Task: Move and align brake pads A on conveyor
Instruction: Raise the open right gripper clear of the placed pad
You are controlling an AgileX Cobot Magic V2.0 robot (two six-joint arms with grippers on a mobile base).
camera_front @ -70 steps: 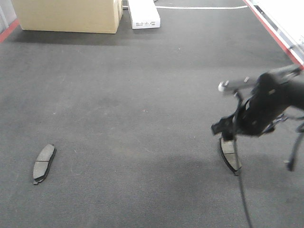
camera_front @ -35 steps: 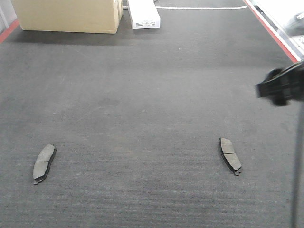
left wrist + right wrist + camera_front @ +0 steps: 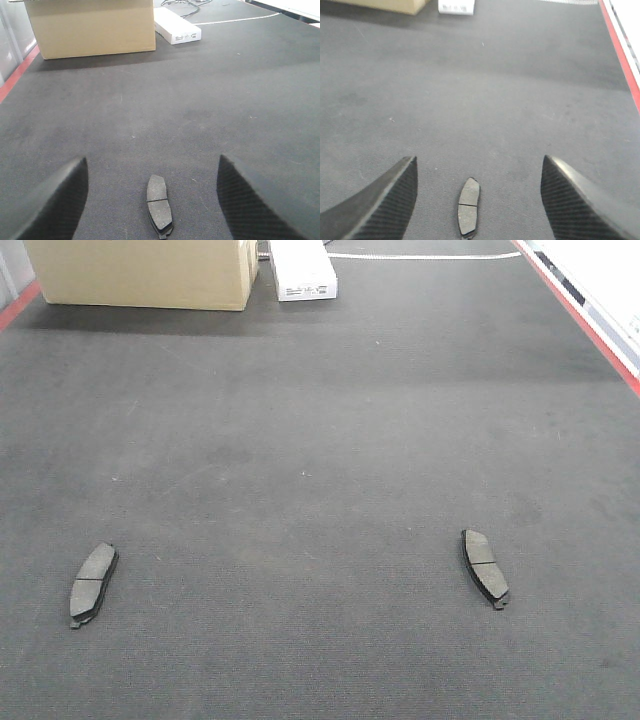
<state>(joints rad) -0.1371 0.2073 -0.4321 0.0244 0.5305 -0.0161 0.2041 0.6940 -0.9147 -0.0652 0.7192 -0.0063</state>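
- The left brake pad (image 3: 93,583) lies flat on the conveyor (image 3: 320,440), well short of the cardboard box (image 3: 140,272). The right brake pad (image 3: 484,567) lies far to the box's right.
- The left gripper (image 3: 152,167) and right gripper (image 3: 477,162) both hang spread wide and empty, each framing its own pad.
- Best approach, I judge: lower straight down, pinch across the narrow width, then set the pads parallel.
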